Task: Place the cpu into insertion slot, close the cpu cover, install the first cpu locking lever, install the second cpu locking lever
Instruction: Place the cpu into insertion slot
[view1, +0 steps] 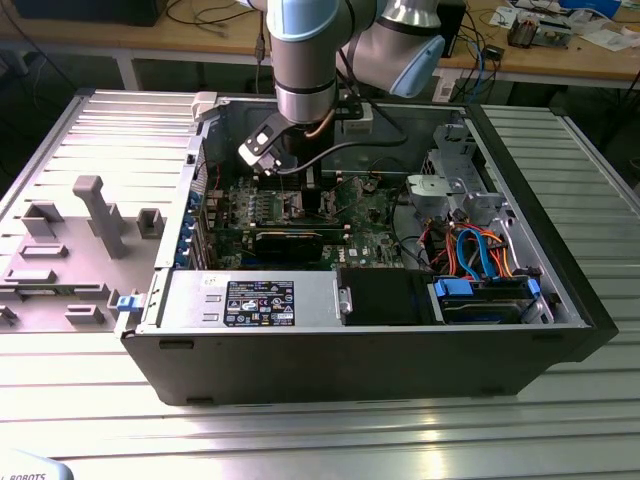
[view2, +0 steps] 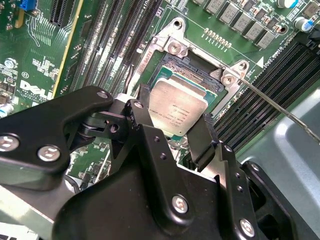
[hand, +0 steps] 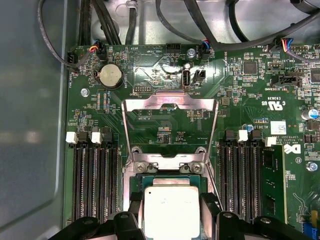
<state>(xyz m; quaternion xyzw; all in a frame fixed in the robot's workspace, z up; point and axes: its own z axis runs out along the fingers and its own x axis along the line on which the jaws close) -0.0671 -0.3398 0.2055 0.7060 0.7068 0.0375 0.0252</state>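
The gripper (view2: 172, 120) is clamped on the cpu (view2: 179, 106), which hides most of the insertion slot (view2: 175, 62) mid-motherboard (hand: 250, 100). The cpu cover (hand: 170, 102) lies open, flanked by memory slots (hand: 95, 185).

Fine grey print covers the cpu (view2: 177, 107), white lettering and a white sticker (hand: 265, 125) mark the board (hand: 280, 65) beyond the memory slots (hand: 245, 175) flanking it, and a printed black label (view1: 260, 302) fronts the silver box (view1: 195, 300).

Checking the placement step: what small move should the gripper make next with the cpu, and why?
Probably ease the cpu slightly sideways to line it up before lowering: the gripper grips it over the insertion slot, seemingly not yet seated, and the cpu cover is swung open.
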